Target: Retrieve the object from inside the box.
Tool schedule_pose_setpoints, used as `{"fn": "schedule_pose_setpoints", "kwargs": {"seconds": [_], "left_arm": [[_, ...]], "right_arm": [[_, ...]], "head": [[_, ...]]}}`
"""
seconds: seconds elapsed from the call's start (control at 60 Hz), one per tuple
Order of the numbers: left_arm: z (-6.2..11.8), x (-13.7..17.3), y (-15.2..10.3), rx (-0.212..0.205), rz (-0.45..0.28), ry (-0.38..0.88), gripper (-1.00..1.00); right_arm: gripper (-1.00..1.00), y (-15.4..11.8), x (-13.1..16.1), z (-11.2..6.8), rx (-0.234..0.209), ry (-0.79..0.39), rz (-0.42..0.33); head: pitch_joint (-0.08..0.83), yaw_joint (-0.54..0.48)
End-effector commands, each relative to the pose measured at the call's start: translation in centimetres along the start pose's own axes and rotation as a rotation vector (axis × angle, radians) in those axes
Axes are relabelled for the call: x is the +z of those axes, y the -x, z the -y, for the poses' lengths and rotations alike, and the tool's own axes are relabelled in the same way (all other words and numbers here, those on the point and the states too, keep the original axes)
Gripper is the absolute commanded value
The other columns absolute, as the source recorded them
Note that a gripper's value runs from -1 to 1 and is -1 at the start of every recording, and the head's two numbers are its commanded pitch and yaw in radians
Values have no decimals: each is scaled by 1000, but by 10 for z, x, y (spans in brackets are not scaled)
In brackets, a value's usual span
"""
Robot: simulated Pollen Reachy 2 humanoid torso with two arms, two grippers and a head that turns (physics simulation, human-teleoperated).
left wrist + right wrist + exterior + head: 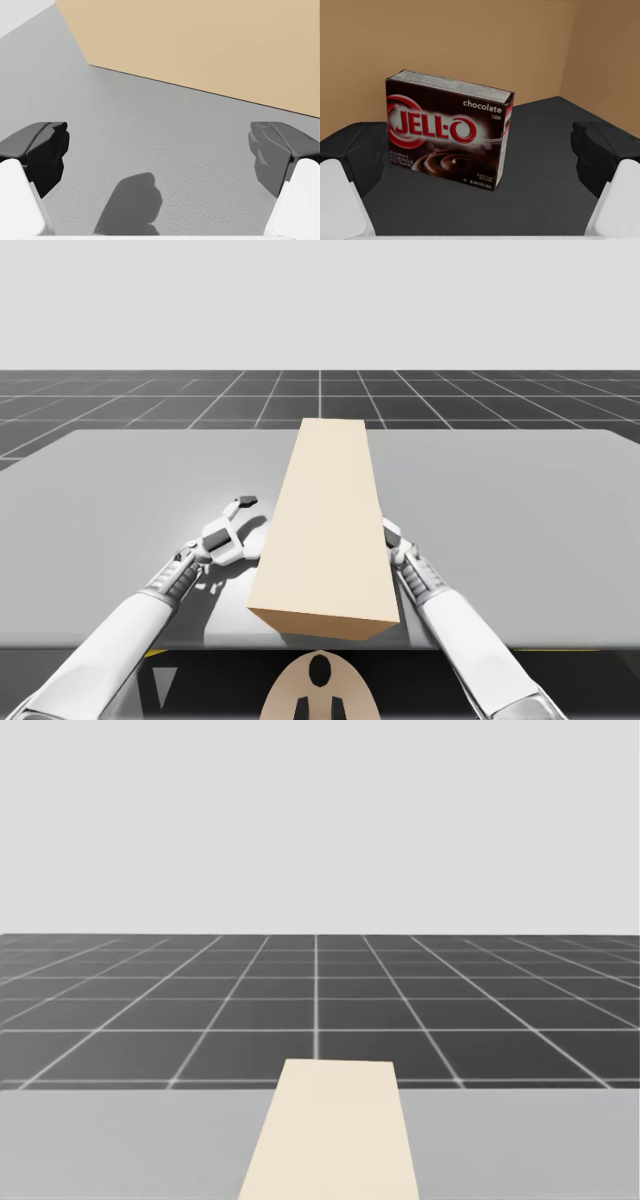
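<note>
Right wrist view: one upright dark-brown carton (449, 131) ahead of right gripper (482, 152).
Both it and left gripper (160, 155) gape wide, empty; one tan box (325, 530) mid-frame.

White arms (110, 640), ribbed wrists (178, 575), black claw pads (47, 150).

Looks down on a flat grey table (520, 540) bearing a long, plain beige rectangular box (325, 530), laid lengthwise from the near edge towards the far one. Finds the white left gripper (245, 515), dark-padded, low over the tabletop just beside the box's left wall, above a shadow. Finds the white right gripper (391, 533) hard against the box's right wall, with the tip hidden behind it. Takes in a dark gridded floor (120, 405) beyond the table.
</note>
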Motion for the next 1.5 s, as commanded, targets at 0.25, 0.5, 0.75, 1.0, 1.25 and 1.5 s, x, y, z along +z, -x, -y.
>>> {"fn": "schedule_pose_setpoints", "kwargs": {"seconds": [0.25, 0.5, 0.75, 1.0, 1.25, 1.5], "left_arm": [[14, -1, 10, 1, -32, 31, -1000], [14, -1, 11, -6, -32, 32, -1000], [12, 1, 11, -11, -32, 24, -1000], [11, 1, 12, -18, -38, 17, -1000], [9, 1, 13, -20, -43, 2, -1000], [1, 4, 12, -6, -29, -29, -1000]], "right_arm": [[-1000, 23, -55, -9, -96, -167, 56], [-1000, 42, -75, -13, -142, -294, 76], [1000, 51, -102, -34, -155, -419, 57], [1000, 41, -94, -40, -123, -449, 62], [1000, 21, -45, -41, -40, -427, 83], [1000, 8, 16, -37, 31, -331, 111]], "head": [[52, -4], [63, -3], [68, 6], [66, 6], [61, 2], [61, 5]]}}
